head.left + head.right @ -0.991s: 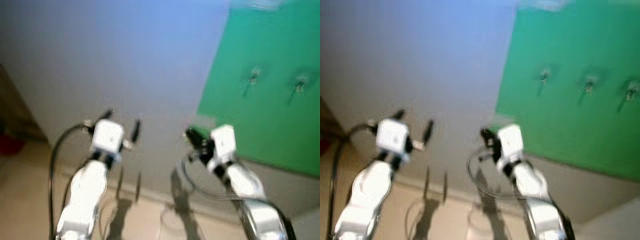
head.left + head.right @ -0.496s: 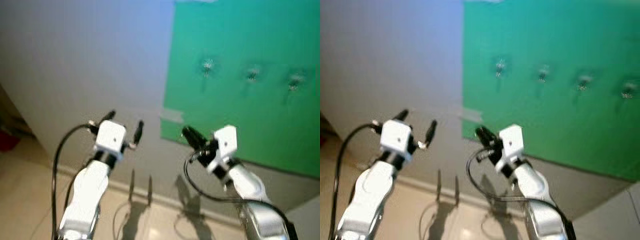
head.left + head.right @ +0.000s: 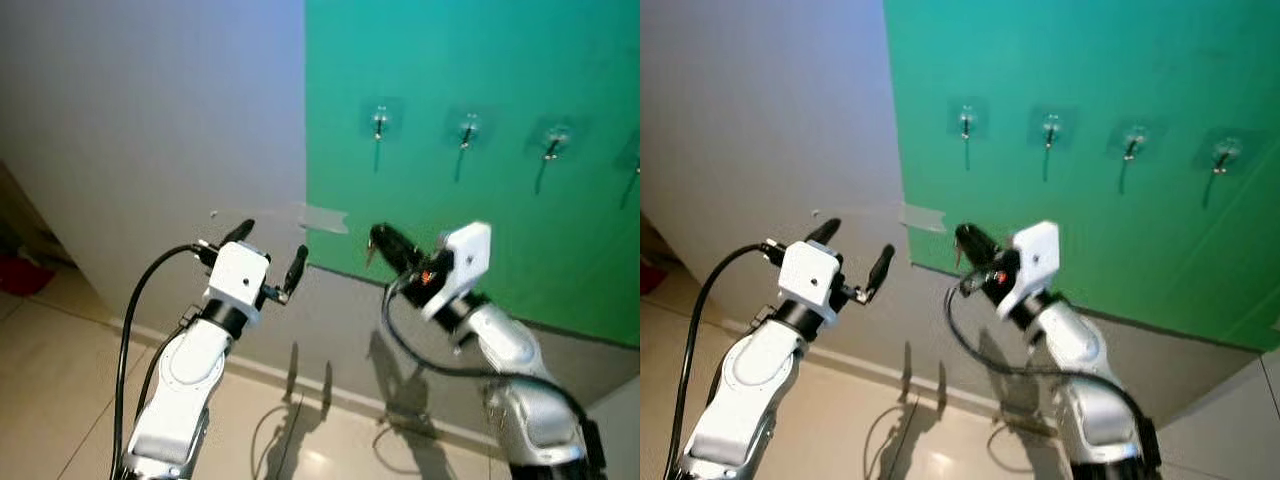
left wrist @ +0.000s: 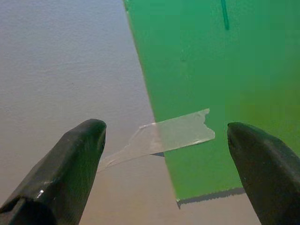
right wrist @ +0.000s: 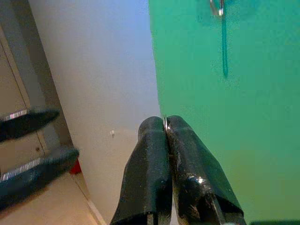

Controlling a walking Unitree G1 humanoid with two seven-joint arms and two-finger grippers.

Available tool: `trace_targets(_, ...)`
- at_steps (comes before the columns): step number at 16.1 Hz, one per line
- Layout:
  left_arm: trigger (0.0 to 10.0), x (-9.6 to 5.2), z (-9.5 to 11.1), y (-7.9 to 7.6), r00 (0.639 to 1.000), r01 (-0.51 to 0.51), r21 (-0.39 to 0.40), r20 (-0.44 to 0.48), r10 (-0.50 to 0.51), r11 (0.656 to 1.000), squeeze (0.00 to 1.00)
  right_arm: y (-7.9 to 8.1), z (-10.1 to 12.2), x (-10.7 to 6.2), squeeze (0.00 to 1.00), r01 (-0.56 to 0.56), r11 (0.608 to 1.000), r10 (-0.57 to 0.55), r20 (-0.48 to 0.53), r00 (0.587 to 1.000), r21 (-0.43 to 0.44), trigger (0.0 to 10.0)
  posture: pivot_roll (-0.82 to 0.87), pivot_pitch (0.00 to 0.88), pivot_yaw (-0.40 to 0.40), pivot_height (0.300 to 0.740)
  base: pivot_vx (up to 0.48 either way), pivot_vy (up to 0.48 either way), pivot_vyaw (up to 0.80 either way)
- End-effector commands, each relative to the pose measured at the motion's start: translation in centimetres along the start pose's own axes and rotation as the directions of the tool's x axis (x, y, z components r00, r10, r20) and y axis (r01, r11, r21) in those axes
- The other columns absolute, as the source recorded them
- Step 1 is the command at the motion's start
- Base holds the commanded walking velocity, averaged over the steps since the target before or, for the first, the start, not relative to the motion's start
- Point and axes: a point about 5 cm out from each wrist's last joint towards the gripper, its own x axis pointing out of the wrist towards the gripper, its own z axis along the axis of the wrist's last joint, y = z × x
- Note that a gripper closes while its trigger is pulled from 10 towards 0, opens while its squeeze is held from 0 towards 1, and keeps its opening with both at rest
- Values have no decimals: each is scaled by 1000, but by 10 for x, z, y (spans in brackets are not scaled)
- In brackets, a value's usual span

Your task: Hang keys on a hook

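A green sheet (image 3: 1090, 200) is fixed to the wall (image 3: 150, 120), carrying four hooks; the leftmost hook (image 3: 965, 122) sits above the right tool (image 3: 962, 240). One strip of clear tape (image 3: 325, 217) holds the sheet's lower left corner. The right tool's fingers are pressed together below the hooks, pinching a thin metal ring (image 5: 164, 123); the keys themselves are hard to make out. The left tool (image 3: 270, 250) is spread wide and empty, left of the sheet.

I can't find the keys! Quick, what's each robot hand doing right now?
Left gripper: open, holding nothing.
Right gripper: shut on a thin metal ring, maybe the key ring.
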Motion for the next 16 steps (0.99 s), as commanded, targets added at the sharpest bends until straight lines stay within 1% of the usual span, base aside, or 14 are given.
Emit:
trace_targets(1, 10000, 3, 8, -1, 999, 23, 7, 38, -24, 1000, 0, -1, 7, 1, 0, -13, 1000, 13, 25, 1000, 8, 10000, -53, 0, -6, 740, 0, 0, 0)
trace_targets(2, 10000, 3, 11, -4, 997, 55, 0, 49, -54, 999, 0, -2, 15, 5, 0, -32, 999, 31, 49, 998, 13, 10000, -55, 0, -9, 740, 0, 0, 0)
trace_targets(3, 10000, 3, 15, -9, 992, 104, -21, 68, -102, 994, 0, -4, 28, 11, 0, -55, 997, 49, 99, 994, 60, 10000, -57, 0, -13, 740, 0, 0, 0)
trace_targets(4, 10000, 3, 15, -10, 992, 109, -24, 71, -107, 994, 0, -5, 31, 12, 0, -61, 996, 53, 108, 993, 71, 10000, -57, 0, -13, 740, 0, 0, 0)
trace_targets(5, 10000, 3, 16, -12, 991, 117, -26, 73, -115, 993, 0, -7, 40, 17, 0, -109, 985, 88, 150, 985, 136, 10000, -60, 0, -17, 740, 0, 0, 0)
trace_targets(8, 10000, 5, 19, -16, 986, 146, -26, 86, -143, 989, 0, -14, 51, 27, 0, -177, 957, 133, 195, 972, 229, 10000, -63, 0, -25, 740, 0, 0, 0)
trace_targets(10, 10000, 6, 23, -19, 980, 177, -28, 102, -173, 984, 0, -19, 56, 34, 0, -188, 951, 138, 208, 968, 243, 10000, -63, 0, -28, 740, 0, 0, 0)
trace_targets(13, 10000, 9, 31, -22, 969, 212, -21, 136, -207, 977, 0, -25, 62, 51, 0, -182, 949, 130, 205, 970, 258, 10000, -64, 0, -30, 740, 0, 0, 0)
trace_targets(15, 10000, 14, 46, -21, 955, 223, -48, 213, -208, 974, 0, -25, 66, 68, 0, -156, 958, 108, 200, 974, 242, 10000, -63, 0, -29, 740, 0, 0, 0)
trace_targets(16, 10000, 14, 47, -21, 953, 223, -51, 220, -206, 974, 0, -25, 67, 70, 0, -149, 960, 101, 204, 974, 236, 10000, -63, 0, -29, 740, 0, 0, 0)
